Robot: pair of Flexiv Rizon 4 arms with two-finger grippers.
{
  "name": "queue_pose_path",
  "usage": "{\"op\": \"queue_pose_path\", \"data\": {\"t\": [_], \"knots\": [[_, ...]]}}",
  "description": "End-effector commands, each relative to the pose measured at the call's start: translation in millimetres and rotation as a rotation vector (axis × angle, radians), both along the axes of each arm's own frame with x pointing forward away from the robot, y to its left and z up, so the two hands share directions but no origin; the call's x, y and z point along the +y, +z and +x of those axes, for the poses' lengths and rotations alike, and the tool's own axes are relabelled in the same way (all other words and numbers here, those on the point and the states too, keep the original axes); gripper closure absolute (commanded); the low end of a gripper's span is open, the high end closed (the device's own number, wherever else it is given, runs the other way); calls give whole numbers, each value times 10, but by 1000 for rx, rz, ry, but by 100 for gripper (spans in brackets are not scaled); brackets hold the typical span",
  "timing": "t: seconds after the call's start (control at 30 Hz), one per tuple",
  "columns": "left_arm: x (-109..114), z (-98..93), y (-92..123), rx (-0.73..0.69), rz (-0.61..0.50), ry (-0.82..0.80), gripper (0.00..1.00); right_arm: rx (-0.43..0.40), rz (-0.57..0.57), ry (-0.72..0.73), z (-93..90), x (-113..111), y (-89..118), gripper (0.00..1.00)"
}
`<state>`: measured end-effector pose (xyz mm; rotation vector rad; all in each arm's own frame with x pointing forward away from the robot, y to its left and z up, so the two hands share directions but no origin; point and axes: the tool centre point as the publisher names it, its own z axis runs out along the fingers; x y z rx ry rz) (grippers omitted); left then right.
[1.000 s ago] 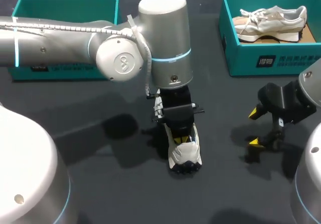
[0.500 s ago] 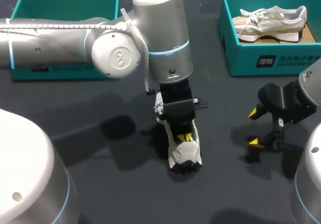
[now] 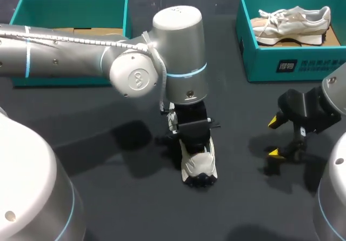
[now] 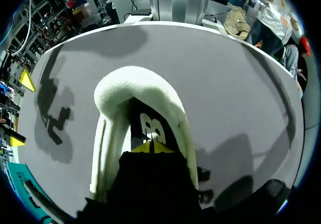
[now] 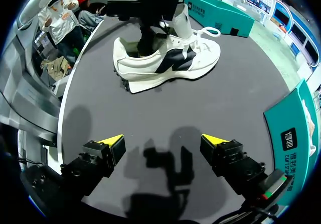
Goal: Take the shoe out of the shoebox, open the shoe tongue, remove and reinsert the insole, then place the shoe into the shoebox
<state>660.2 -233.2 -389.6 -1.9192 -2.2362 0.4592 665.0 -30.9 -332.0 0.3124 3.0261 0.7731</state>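
Shoe (image 3: 199, 165) has the left claw (image 4: 150, 147) inside, tips pressed together, perhaps pinching the insole (image 4: 149, 126); it should push on down.

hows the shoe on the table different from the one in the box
The shoe on the table has the left end effector in its opening; the boxed shoe lies untouched in the right shoebox. The first shows black panels, the second tan. Both are pale lace-up sneakers.

Left arm (image 3: 65, 57) reaches in to the middle, its wrist (image 3: 181, 57) pointing down at a slant and the left gripper (image 4: 150, 147) with its yellow tips drawn together. The right arm (image 3: 336, 87) holds the right gripper (image 5: 163, 141) low at its own side, fingers (image 5: 111, 142) spread wide
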Motion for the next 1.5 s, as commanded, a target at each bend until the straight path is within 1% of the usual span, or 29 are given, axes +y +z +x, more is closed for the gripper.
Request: {"op": "queue_pose_path", "data": {"t": [0.03, 0.13, 0.2, 0.23, 0.3, 0.33, 0.4, 0.53, 0.6, 0.77, 0.87, 0.97, 1.1, 1.27, 1.4, 1.5], "knots": [[-98, 7, -219, -50, 29, 3, 100, -2, -2, -1, -18, -3, 6, 0], [-83, 109, -236, -105, 45, 24, 100, -2, -2, -1, -18, -3, 6, 0], [-45, 209, -146, -117, 34, 46, 100, -2, -2, -1, -18, -3, 6, 0], [-33, 230, -109, -120, 30, 51, 100, -2, -2, -1, -18, -3, 6, 0], [0, 272, 54, -114, 2, 67, 100, -2, -2, -1, -18, -3, 6, 0], [4, 275, 91, -112, -4, 70, 100, -2, -2, -1, -18, -3, 6, 0], [4, 239, 235, -88, -32, 62, 100, -2, -2, -1, -18, -3, 6, 0], [-30, 103, 420, -47, -59, 29, 100, -2, -2, -1, -18, -3, 6, 0], [-52, 41, 483, -25, -67, 14, 100, -2, -2, -1, -18, -3, 6, 0], [-103, -68, 527, 17, -65, -33, 100, -2, -2, -1, -18, -3, 6, 0], [-116, -104, 490, 29, -41, -50, 100, -2, -2, -1, -18, -3, 6, 0], [-99, -135, 388, 32, -7, -71, 100, -2, -2, -1, -18, -3, 6, 0], [-55, -174, 205, 27, 10, -78, 100, -2, -2, -1, -18, -3, 6, 0], [-53, -218, -79, -8, 23, -84, 100, -2, -2, -1, -18, -3, 6, 0], [-37, -175, -223, -43, 45, -64, 100, -2, -2, -1, -18, -3, 6, 0], [-12, -67, -291, -101, 64, -40, 100, -2, -2, -1, -18, -3, 6, 0]]}}
